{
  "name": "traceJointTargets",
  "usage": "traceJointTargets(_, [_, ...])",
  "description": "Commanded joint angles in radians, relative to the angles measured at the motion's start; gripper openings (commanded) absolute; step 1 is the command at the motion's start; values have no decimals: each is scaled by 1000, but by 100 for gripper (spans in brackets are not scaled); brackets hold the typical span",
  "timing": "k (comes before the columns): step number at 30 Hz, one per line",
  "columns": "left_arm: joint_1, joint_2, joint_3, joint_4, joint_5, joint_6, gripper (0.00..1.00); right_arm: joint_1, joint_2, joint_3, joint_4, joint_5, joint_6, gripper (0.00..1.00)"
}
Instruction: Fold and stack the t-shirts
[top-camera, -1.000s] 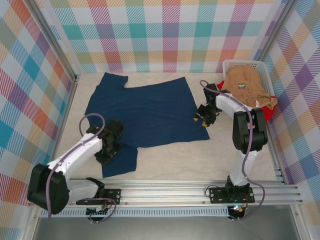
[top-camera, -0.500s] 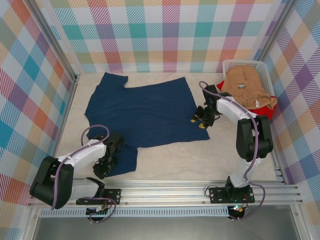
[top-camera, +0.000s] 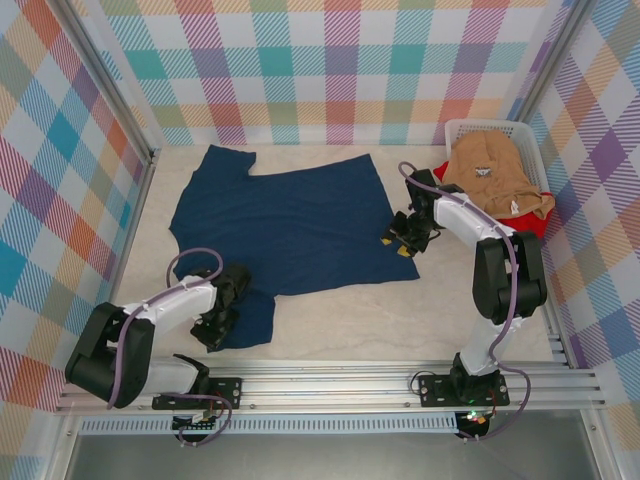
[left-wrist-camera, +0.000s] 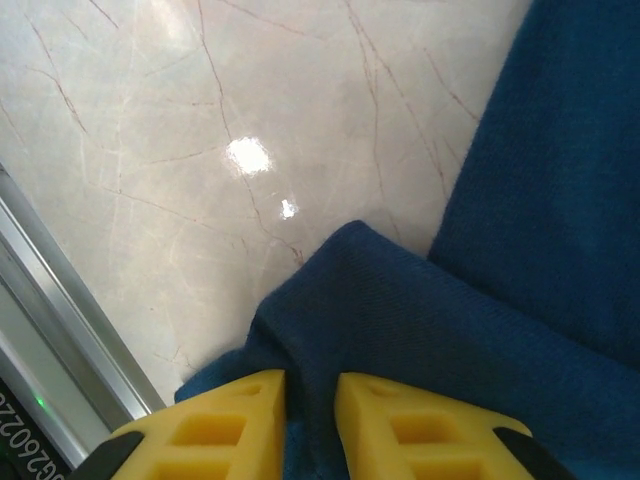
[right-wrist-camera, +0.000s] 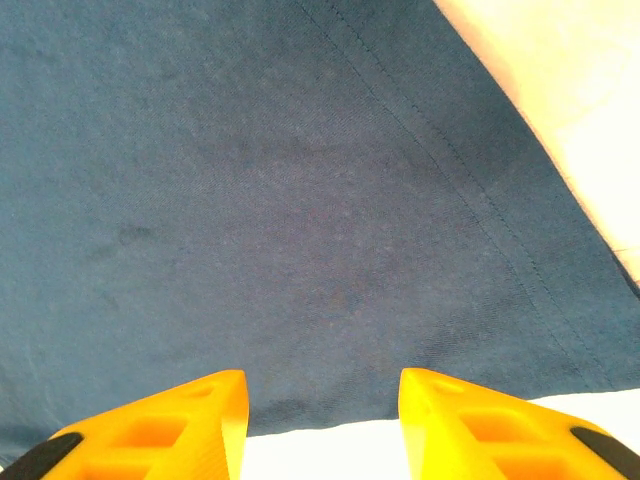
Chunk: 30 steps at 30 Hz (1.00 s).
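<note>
None of the shirts is folded yet. The navy shirt (top-camera: 285, 225) lies flat left of the basket (top-camera: 468, 127), which holds the tan shirt (top-camera: 490, 170) and red shirt (top-camera: 536, 229). My left claw (left-wrist-camera: 310, 392) is closing on the navy sleeve; my right claw (right-wrist-camera: 322, 400) is spread over its hem.

Beige marble counter (top-camera: 400, 320) lies bare between navy cloth t-shirt (top-camera: 290, 225) and aluminium rail (top-camera: 340, 372) — white plastic basket (top-camera: 462, 128) blocks far-right corner.

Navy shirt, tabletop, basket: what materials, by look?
Navy shirt: soft matte knit cloth, likely cotton; a fine weave and a stitched hem show. Tabletop: hard, glossy, marble-veined, with a light glare; stone or printed laminate, can't tell. Basket: white, thin latticed wall, probably moulded plastic.
</note>
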Motion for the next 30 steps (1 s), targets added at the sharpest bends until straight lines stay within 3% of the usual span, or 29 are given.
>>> traceJointTargets(1, [-10, 39, -50, 146, 35, 1, 19, -5, -26, -3, -24, -7, -11, 44])
traceJointTargets(9, [-10, -29, 2, 35, 5, -15, 0, -5, -19, -26, -15, 9, -22, 43])
traceJointTargets(15, [-10, -131, 67, -86, -2, -26, 0, -49, -79, -152, -51, 86, 42, 45])
traceJointTargets(18, [-12, -166, 98, -152, -10, -28, 0, -111, -101, -231, 7, 54, 64, 47])
traceJointTargets(24, [-12, -217, 88, -186, 18, -45, 0, -140, -17, -195, 20, 23, 48, 44])
traceJointTargets(30, [-14, -250, 93, -201, 6, -56, 0, -138, -56, -242, 9, 66, 68, 45])
